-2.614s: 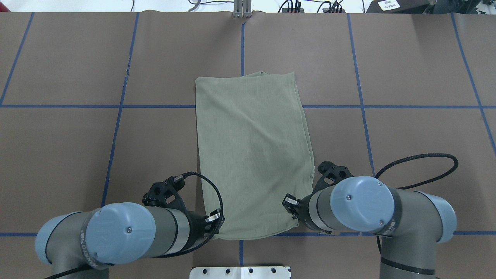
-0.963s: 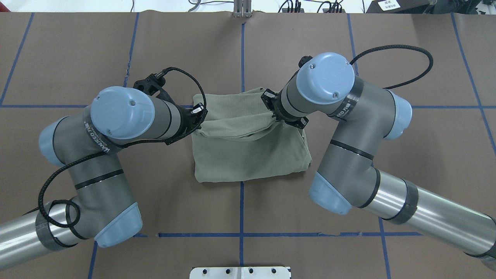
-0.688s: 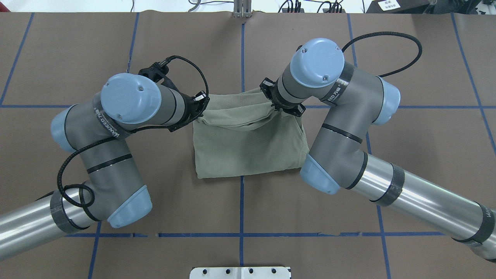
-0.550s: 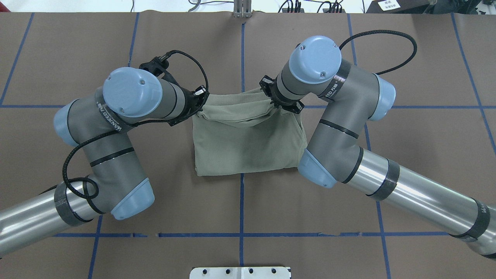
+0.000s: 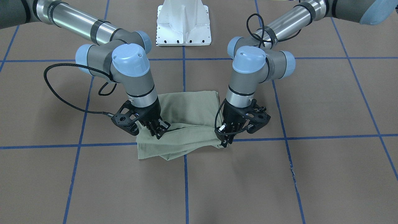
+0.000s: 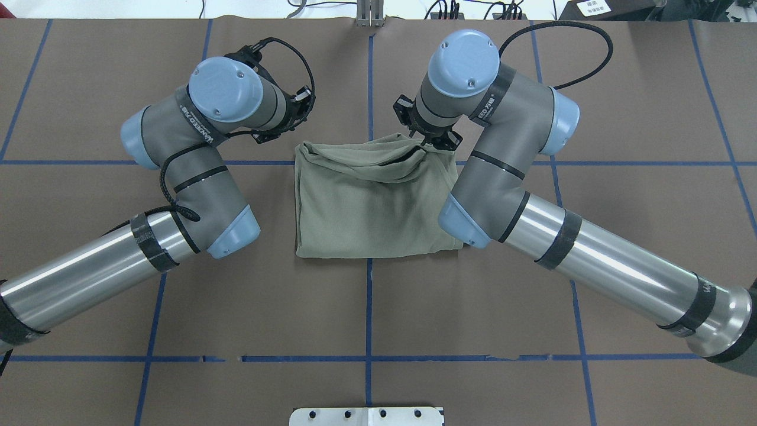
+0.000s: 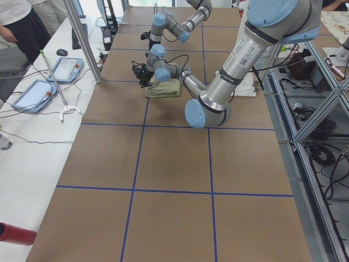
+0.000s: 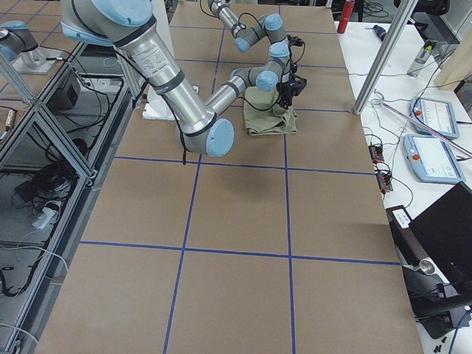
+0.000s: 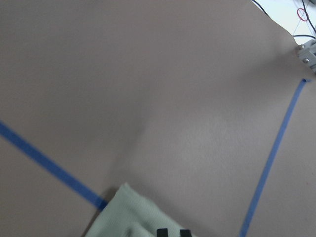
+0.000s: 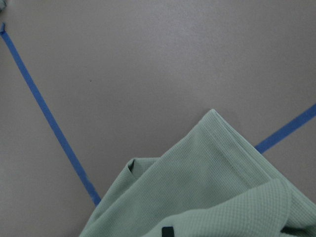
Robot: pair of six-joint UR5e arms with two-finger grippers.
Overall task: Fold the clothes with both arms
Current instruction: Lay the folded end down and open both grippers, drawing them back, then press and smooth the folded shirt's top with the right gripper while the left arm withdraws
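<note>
We see a pale sage-green knit shirt [image 6: 372, 207] folded into a rough rectangle on the brown paper-covered worktop [image 6: 177, 296]. It lies over a crossing of the blue tape lines [image 6: 368, 307] that divide the surface into large squares, straight out from the white metal pedestal base [image 5: 184, 21]. The shirt's far edge is rumpled, with loose folds sagging across it. The silver-grey right arm [image 6: 508, 136] reaches over that edge, and the right end effector [image 5: 158, 130] is opening above the far corner on its side, where the cloth lies loosely folded below it. The silver-grey left arm [image 6: 195, 148] brings the left end effector [image 9: 174, 232] just past the other far corner. Its two black fingertips stand apart in the wrist view, and the corner beneath lies slack on the paper. Along the operators' side runs a white bench [image 7: 27, 158] with grey control tablets [image 7: 37, 93], loose cables and a red cylinder [image 7: 13, 233]. An upright aluminium post [image 7: 82, 38] stands at its edge, and a person in a white top [image 7: 13, 22] is at the far end. Behind the robot, open aluminium framing [image 7: 311, 109] holds cables.
</note>
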